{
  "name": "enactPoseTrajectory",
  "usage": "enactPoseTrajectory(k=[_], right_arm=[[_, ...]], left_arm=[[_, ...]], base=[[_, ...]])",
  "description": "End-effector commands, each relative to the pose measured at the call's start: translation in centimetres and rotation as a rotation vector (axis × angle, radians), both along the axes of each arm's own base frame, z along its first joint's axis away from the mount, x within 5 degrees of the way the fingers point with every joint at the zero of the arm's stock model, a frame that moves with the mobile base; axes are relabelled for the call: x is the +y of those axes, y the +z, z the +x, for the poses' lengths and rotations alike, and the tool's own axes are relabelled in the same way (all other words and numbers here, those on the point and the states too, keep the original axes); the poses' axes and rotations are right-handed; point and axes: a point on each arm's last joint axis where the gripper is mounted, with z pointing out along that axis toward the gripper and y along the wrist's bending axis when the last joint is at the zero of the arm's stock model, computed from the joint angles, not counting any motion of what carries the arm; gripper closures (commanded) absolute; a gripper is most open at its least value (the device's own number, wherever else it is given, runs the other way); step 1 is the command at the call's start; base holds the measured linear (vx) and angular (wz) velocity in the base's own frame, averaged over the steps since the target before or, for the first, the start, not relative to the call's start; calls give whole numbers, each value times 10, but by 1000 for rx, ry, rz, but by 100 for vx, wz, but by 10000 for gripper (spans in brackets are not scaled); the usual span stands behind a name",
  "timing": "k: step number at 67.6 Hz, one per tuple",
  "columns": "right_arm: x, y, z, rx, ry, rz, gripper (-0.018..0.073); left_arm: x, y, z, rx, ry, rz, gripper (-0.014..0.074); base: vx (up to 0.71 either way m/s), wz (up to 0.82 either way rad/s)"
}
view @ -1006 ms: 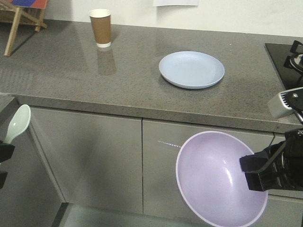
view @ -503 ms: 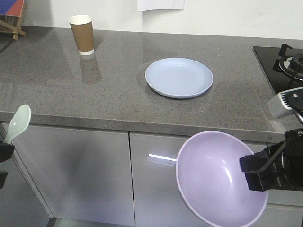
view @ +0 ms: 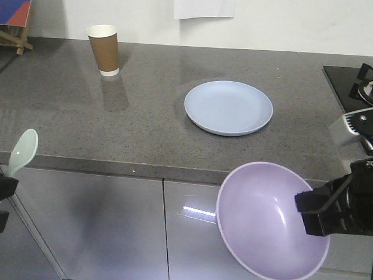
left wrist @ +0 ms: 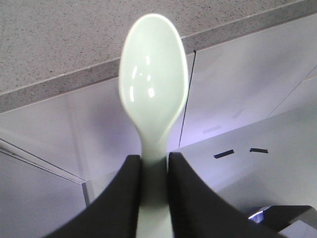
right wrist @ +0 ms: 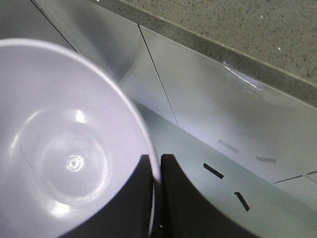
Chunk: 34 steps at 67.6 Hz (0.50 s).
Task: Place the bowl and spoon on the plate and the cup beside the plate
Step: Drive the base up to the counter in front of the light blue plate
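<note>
A pale blue plate (view: 228, 107) lies flat on the grey countertop (view: 145, 122), right of centre. The brown paper cup (view: 104, 49) stands upright at the back left. My right gripper (view: 303, 211) is shut on the rim of the lavender bowl (view: 269, 220), held tilted in front of the cabinets; in the right wrist view the bowl (right wrist: 64, 153) fills the left side with my right gripper (right wrist: 156, 163) pinching its rim. My left gripper (left wrist: 154, 161) is shut on the handle of the mint-green spoon (left wrist: 152, 79), scoop pointing up; the front view shows the spoon (view: 22, 150) at far left.
A black gas hob (view: 355, 84) sits at the counter's right end. Grey cabinet doors (view: 105, 221) run below the counter edge. A wooden stand (view: 14, 29) is at the back left corner and a white paper (view: 204, 8) hangs on the wall.
The counter, plate and cup have shifted in the view as the base moved; the plate now sits lower and slightly right. Both grippers keep the same hold and place in frame.
</note>
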Motion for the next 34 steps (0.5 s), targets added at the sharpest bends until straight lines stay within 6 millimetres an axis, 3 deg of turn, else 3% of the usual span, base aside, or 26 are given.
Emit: enactPoseTrajectory(k=[1,34], right_arm=[[1,13,2,-77,-10,36,560],[1,13,2,-78,-10,36,560]], left_arm=[[-2,13,1,-80,2,-38,496],[-2,13,1,-80,2,-38,496]], base=[[7,9],[7,5]])
